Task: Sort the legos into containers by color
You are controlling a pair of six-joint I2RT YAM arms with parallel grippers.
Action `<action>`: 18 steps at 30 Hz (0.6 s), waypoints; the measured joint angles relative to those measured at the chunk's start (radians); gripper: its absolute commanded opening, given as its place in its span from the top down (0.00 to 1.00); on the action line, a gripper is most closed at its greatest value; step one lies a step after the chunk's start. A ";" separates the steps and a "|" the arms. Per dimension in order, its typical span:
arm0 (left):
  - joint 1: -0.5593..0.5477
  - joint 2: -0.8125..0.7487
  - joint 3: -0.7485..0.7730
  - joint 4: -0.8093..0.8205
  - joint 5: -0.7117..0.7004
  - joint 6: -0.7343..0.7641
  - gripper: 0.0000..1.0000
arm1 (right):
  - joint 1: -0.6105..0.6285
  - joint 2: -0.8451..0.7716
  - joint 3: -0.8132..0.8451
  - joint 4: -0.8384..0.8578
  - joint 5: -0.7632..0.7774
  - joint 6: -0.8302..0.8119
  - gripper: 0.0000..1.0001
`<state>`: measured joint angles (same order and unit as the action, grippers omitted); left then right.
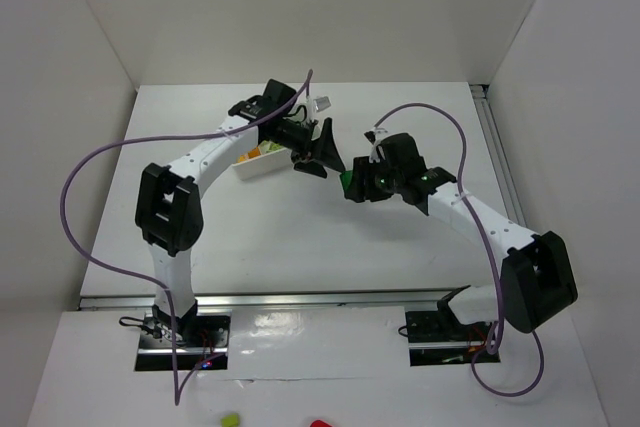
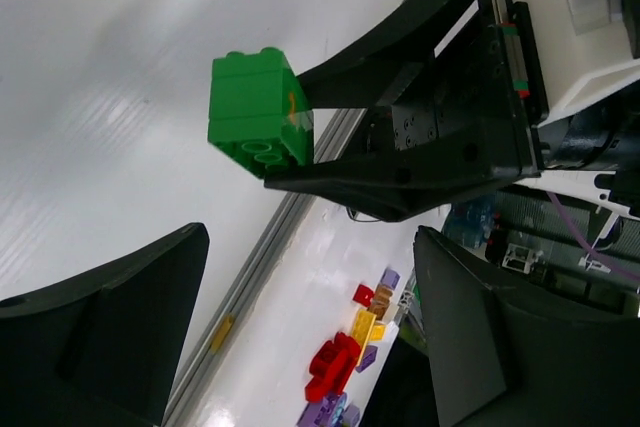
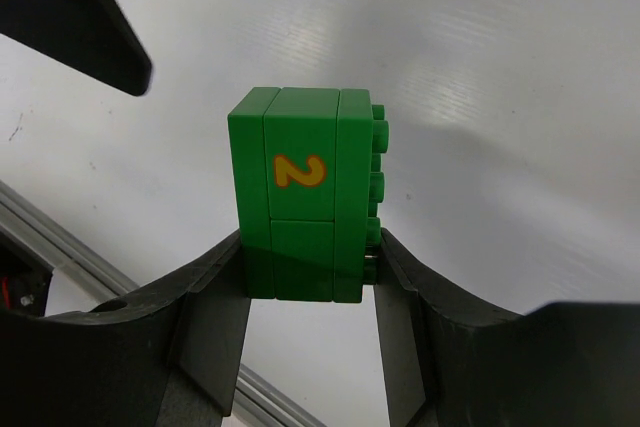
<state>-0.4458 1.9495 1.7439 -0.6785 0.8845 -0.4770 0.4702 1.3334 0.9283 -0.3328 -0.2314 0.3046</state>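
**Work Surface and Gripper Status**

The white table (image 1: 300, 237) is enclosed by plain white walls (image 1: 300, 7) at the back and on both sides. A metal rail (image 1: 300, 299) runs along its near edge, just ahead of the arm bases. Purple cables (image 1: 90, 162) loop off both arms.

The white tray (image 1: 252, 167) sits left of centre on the table. The left arm crosses above it and hides most of its compartments; only yellow and green contents show at one end.

The left gripper (image 1: 322, 152) hangs just right of the tray with its jaws spread wide and nothing between them.

The right gripper (image 3: 310, 252) pinches a green lego block (image 3: 300, 202), marked with a yellow "2", by its lower part. The block is held clear of the table, near the left gripper and apart from the tray.

In the left wrist view, loose bricks (image 2: 340, 362) in red, yellow and purple lie beyond the rail.
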 measured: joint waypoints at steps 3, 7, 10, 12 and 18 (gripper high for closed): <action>-0.011 0.009 -0.012 0.028 0.012 0.001 0.09 | 0.000 0.000 0.004 0.000 -0.022 0.000 0.52; -0.023 0.037 -0.017 0.049 0.016 0.002 0.12 | 0.000 0.000 0.011 0.000 -0.046 0.000 0.52; -0.029 0.054 -0.022 0.063 0.025 0.003 0.13 | 0.000 0.000 0.014 0.001 -0.052 0.001 0.52; -0.031 0.063 -0.027 0.070 0.031 0.003 0.13 | 0.000 0.000 0.015 0.001 -0.055 0.001 0.53; -0.031 0.083 -0.033 0.087 0.035 0.000 0.16 | -0.002 0.000 0.021 -0.002 -0.062 0.001 0.54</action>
<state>-0.4770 2.0327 1.7111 -0.5911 0.9195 -0.4767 0.4683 1.3334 0.9489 -0.3344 -0.2935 0.3058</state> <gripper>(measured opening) 0.844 0.544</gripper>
